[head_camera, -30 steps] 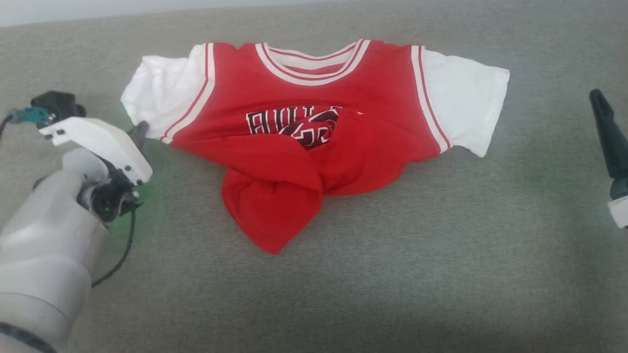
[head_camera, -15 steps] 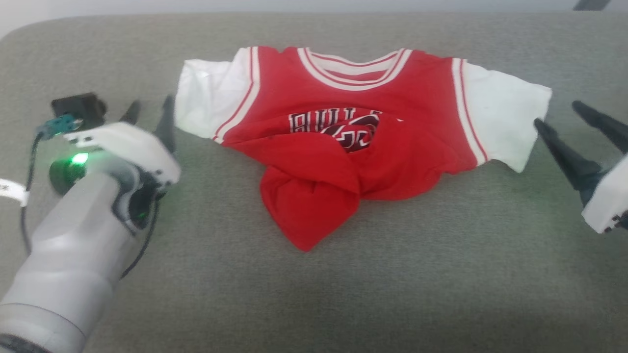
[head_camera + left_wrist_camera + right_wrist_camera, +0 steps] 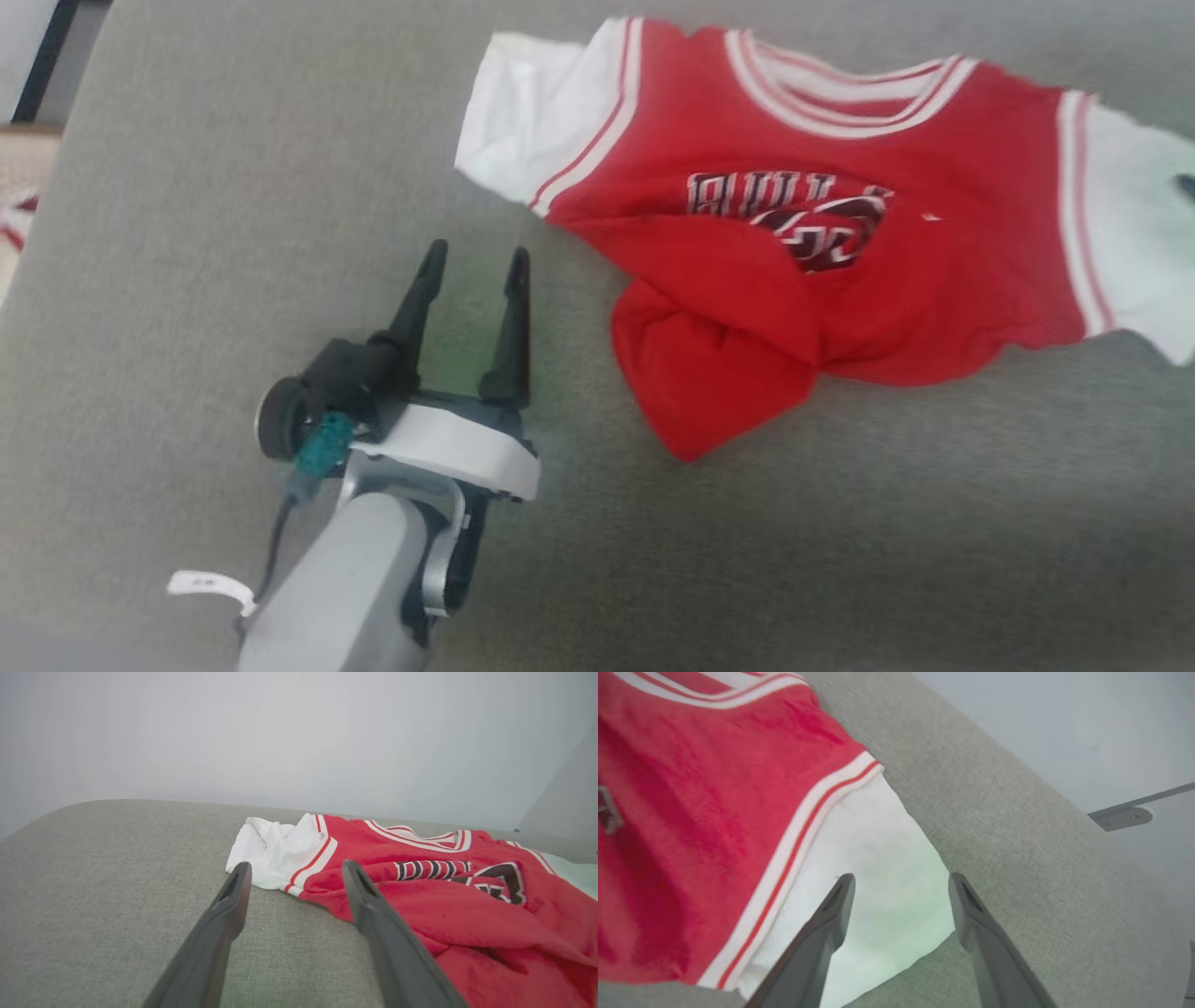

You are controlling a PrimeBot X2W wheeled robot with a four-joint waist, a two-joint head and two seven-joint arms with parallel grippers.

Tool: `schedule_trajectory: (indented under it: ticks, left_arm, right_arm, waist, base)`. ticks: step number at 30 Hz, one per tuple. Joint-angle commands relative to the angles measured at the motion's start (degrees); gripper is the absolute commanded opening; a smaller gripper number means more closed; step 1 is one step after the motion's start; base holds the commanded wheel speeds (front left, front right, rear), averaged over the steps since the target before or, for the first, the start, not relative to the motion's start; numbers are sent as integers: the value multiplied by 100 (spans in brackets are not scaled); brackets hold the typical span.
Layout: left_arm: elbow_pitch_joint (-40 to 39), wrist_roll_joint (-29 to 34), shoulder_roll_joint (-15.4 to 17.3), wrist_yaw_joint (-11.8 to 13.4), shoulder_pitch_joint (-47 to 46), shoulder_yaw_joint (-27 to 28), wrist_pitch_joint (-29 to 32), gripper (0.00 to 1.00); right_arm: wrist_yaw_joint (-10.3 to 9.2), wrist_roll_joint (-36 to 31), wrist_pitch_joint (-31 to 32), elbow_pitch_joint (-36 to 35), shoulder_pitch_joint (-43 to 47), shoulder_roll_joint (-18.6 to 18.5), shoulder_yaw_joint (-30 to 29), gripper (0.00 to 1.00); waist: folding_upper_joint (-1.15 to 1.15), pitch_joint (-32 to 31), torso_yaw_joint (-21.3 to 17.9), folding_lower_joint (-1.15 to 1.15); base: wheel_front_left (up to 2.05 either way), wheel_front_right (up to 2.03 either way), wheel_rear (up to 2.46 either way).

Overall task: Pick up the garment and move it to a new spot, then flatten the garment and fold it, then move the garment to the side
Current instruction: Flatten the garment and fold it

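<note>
The garment (image 3: 747, 280) lies on the grey upholstered surface (image 3: 233, 187), collar away from me. It is bright red with white sleeves, and its lower part is bunched up over the chest lettering. My left gripper (image 3: 476, 254) is open above the surface, a little short of the left white sleeve (image 3: 532, 140), with nothing between its fingers. In the left wrist view the left gripper (image 3: 295, 868) points at that sleeve and the garment (image 3: 467, 905). My right gripper (image 3: 901, 879) is open just above the right white sleeve (image 3: 878, 858) of the garment (image 3: 691, 788), holding nothing.
The surface's left edge (image 3: 56, 187) runs down the head view, with a dark upright (image 3: 37, 56) and a pale red-striped thing (image 3: 14, 215) beyond it. A plain wall rises behind. A grey metal bracket (image 3: 1125, 814) sits on that wall. Bare upholstery lies in front of the garment.
The head camera has swung, shifting the whole picture right. My left gripper has opened and turned its fingers toward the left sleeve. The right gripper has come over the right sleeve.
</note>
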Motion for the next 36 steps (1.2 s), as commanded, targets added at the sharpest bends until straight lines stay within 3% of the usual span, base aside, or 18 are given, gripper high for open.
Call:
schedule_trajectory:
  ticks: [1, 6, 12, 13, 15, 21, 26, 29, 36]
  left_arm:
    - [-135, 212, -113, -71, 83, 84, -25, 100]
    - [-349, 576, -410, -305, 217, 354, -26, 100]
    - [-429, 849, -578, -536, 258, 604, -26, 100]
    - [-454, 885, -594, -578, 236, 627, -26, 100]
    - [-435, 967, -561, -690, 153, 650, -26, 100]
    - [-368, 1207, -203, -1084, -546, 581, 112, 100]
    - [52, 1391, 392, -1799, -1978, 322, 1182, 100]
    - [642, 1011, 634, -2057, -2921, 27, 2160, 100]
    - [1539, -1063, 1041, -2101, -4841, -1397, 4286, 100]
  right_arm:
    - [-10, -10, 214, 156, -258, -88, 217, 100]
    - [-10, 119, 654, 553, -984, -239, 750, 100]
    - [-5, 297, 1045, 772, -1303, -245, 1560, 100]
    - [-5, 365, 1047, 783, -1339, -254, 1658, 51]
    - [-4, 470, 1028, 764, -1407, -287, 1832, 0]
    - [-11, 619, 812, 721, -1741, -349, 2118, 0]
    - [-12, 769, 663, 679, -2108, -249, 2368, 0]
    - [-13, 811, 626, 706, -2354, -153, 2521, 0]
    - [-18, 904, 564, 764, -2843, 63, 2962, 0]
  waist:
    - [0, 402, 366, 0]
    - [0, 723, 595, 0]
    - [0, 820, 591, 0]
    - [0, 819, 576, 0]
    - [0, 811, 521, 0]
    - [0, 851, 333, 0]
    - [0, 1004, 124, 0]
    - [0, 1151, 9, 0]
    - [0, 1459, -165, 0]
  base:
    - [0, 0, 0]
    - [0, 0, 0]
    - [0, 0, 0]
    - [0, 0, 0]
    - [0, 0, 0]
    - [0, 0, 0]
    - [0, 0, 0]
    - [0, 0, 0]
    - [0, 0, 0]
